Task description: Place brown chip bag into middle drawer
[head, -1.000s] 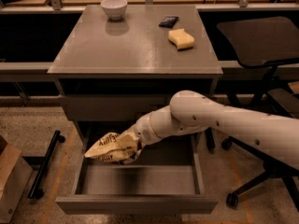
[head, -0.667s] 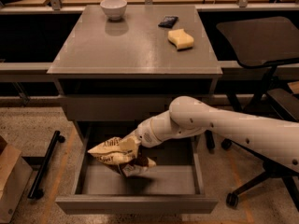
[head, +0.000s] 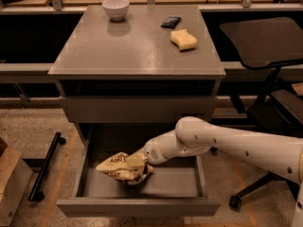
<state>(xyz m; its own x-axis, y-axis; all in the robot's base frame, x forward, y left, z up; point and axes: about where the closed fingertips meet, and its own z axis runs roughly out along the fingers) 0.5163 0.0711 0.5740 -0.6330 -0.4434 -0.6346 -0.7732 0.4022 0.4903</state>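
While the drawer stands open, the tool hangs inside it; it is letting go of the chip bag. A sponge lies on the surface.

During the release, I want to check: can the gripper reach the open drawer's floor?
Probably yes. The gripper, letting go of the bag, is inside the open drawer, with nothing seen beneath.

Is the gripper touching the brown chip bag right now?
Touching. The camera view shows the gripper with its jaws opening on the right end of the brown chip bag, inside the open middle drawer.
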